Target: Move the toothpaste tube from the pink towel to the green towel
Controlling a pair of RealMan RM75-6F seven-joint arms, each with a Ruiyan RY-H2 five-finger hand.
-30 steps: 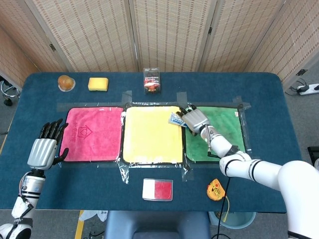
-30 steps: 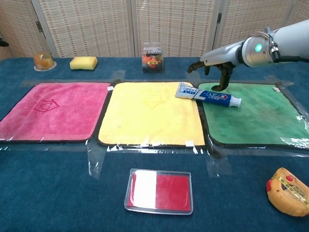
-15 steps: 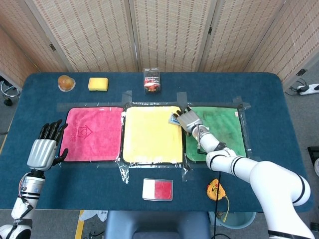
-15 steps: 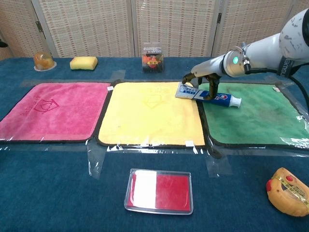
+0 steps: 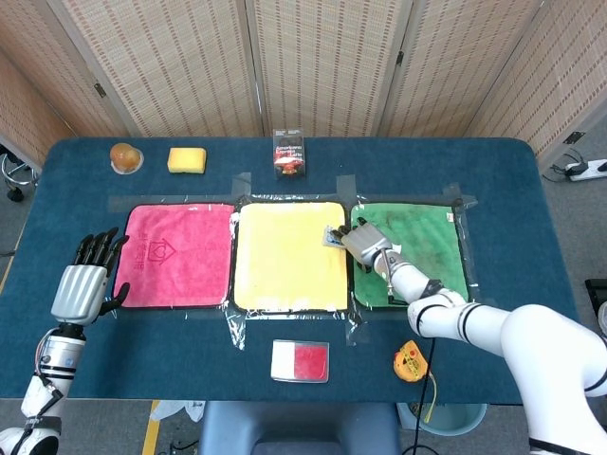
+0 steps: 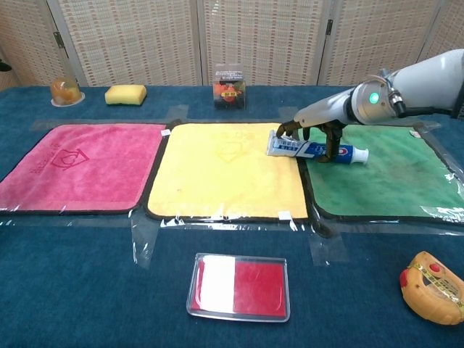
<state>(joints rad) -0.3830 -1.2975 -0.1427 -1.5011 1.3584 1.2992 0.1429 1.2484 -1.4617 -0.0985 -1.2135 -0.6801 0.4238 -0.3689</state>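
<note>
Since a second ago, the right hand (image 6: 313, 135) has come down from above the toothpaste tube (image 6: 317, 150) and now lies over it, and the tube has shifted slightly toward the green towel (image 6: 384, 177) and nearer the robot. Its fingers (image 6: 330, 151) curl down around the tube's middle, touching it on both sides, yet whether they truly clasp it or only rest against it cannot be told from either view. Under the hand, the tube lies flat across the seam, its crimped end on the yellow towel (image 6: 225, 174) to the hand's left and its capped end on the green towel to the hand's right. In the head view the hand (image 5: 365, 244) covers most of the tube (image 5: 335, 235), leaving only the flat end and a bit of the white cap showing. Well to the left of that hand, past the yellow towel, the pink towel (image 5: 178, 254) lies bare. Beyond it, at the table's near-left edge, the left hand (image 5: 83, 281) rests with its fingers spread and nothing in them, just as it did before. Behind the right hand stands a small clear box (image 6: 228, 88), and nearer the robot lie a red-and-white tray (image 6: 239, 286) and a yellow tape measure (image 6: 431, 286).
</note>
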